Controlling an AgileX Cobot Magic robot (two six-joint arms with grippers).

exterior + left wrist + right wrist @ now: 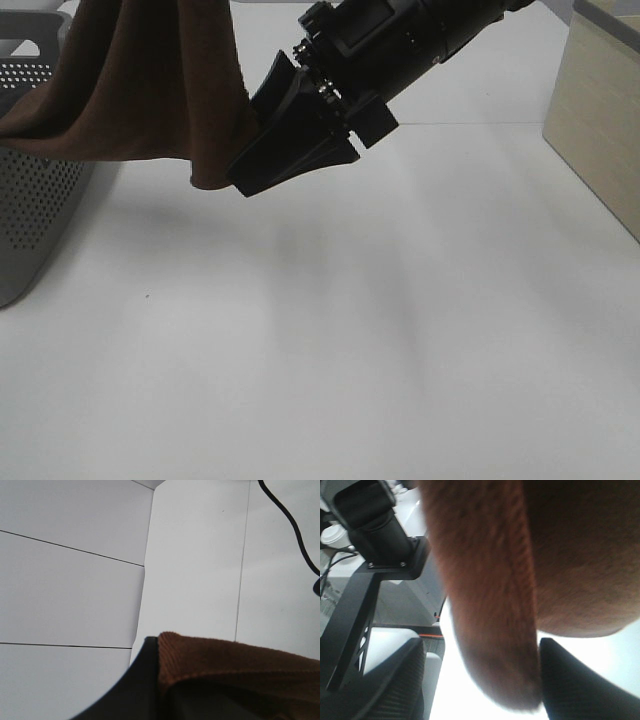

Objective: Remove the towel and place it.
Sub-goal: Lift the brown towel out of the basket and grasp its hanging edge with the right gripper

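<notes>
Between jaws of right claw point(482, 647), spread apart, towel point(485, 570) fold hanging

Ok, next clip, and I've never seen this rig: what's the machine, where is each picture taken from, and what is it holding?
It is a robot with two arms, each ending in two fingers. The high view looks down on a white table from a camera off the arms; the other two come from cameras on the wrists. A grey perforated basket stands at the left, a pale wooden box at the right. A reddish-brown towel hangs from above, trailing over the basket. The left fingers are shut on its edge. The right fingers stand apart around a hanging fold, not clamped.
</notes>
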